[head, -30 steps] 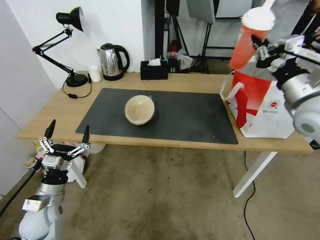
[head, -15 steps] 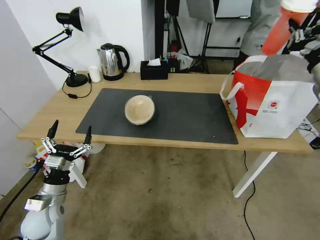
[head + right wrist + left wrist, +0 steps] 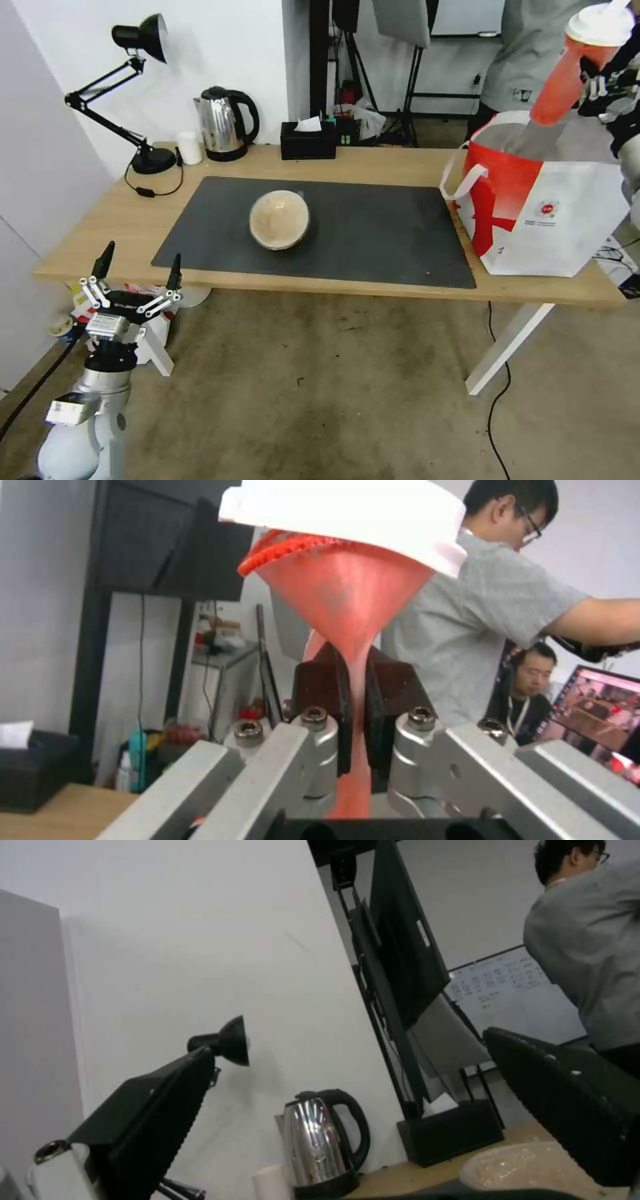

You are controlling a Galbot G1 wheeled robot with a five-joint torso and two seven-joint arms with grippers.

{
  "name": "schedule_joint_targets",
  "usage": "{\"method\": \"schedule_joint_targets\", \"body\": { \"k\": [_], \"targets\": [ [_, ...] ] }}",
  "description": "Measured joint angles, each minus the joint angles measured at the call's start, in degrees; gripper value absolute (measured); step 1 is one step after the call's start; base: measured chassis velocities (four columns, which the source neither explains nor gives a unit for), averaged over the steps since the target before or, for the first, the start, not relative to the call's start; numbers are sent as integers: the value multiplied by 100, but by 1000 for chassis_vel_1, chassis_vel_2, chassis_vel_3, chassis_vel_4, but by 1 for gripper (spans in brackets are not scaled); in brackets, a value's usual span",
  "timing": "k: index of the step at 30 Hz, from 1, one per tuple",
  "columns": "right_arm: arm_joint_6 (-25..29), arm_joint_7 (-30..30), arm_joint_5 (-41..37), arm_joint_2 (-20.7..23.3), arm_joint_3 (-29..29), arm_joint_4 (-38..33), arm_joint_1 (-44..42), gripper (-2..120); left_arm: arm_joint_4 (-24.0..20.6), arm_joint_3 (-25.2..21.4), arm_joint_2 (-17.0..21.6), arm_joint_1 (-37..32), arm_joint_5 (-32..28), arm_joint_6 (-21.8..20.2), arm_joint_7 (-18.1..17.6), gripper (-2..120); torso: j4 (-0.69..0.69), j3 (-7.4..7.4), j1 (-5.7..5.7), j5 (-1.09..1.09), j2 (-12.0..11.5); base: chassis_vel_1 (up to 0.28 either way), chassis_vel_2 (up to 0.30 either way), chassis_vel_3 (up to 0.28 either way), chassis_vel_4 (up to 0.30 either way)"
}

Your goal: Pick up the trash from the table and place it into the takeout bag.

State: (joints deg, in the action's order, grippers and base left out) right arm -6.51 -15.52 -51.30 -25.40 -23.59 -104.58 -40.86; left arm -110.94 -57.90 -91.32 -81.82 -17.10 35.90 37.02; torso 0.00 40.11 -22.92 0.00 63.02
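Right tool [image 3: 353, 715] clamped hard on the red plastic drink cup with white domed lid [image 3: 579, 63], dark pads pinching the soft wall in; cup tilted, lid end up and toward the far right, base end hanging over the open mouth of the large boxy red-and-white takeout bag with silver foil lining [image 3: 543, 207], not touching the bag as far as I can tell. Bag stands upright on the right end of the long light-wood worktop [image 3: 127, 220], just beside the right edge of the dark grey rectangular mat [image 3: 373, 233], one white loop handle drooping toward the mat. Round beige-filled bowl [image 3: 279, 219] sits on the mat left of centre, well apart from the bag. Left tool [image 3: 137, 275] parked low off the worktop's front-left corner, fingers spread wide, holding nothing. Back edge of worktop: steel kettle [image 3: 225, 124], black tissue box [image 3: 307, 140], small white cup [image 3: 189, 147], black desk lamp [image 3: 137, 93].
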Motion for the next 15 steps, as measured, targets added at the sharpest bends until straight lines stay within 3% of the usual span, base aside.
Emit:
{"method": "schedule_joint_targets", "body": {
  "k": [5,8,10,12,15],
  "targets": [
    [-47,-29,46,-4,8,0,-6,19,-1,1,0,-2,0,0,1,100,0,0,0,0,0,0,0,0,0],
    [-169,-97,107,-8,13,-16,-56,36,-1,1,0,-7,0,0,5,100,0,0,1,0,0,0,0,0,0],
    [-192,-109,108,-16,19,-32,-73,39,-1,1,0,-7,0,0,6,100,0,0,0,0,0,0,0,0,0],
    [-258,-144,108,-38,26,-88,-83,51,-1,1,0,-3,0,-11,6,100,0,0,0,0,0,0,0,0,0],
    [-282,-160,105,-40,32,-107,-84,58,-3,1,1,2,0,-16,6,100,0,0,1,0,0,0,0,0,0]
  ]
}}
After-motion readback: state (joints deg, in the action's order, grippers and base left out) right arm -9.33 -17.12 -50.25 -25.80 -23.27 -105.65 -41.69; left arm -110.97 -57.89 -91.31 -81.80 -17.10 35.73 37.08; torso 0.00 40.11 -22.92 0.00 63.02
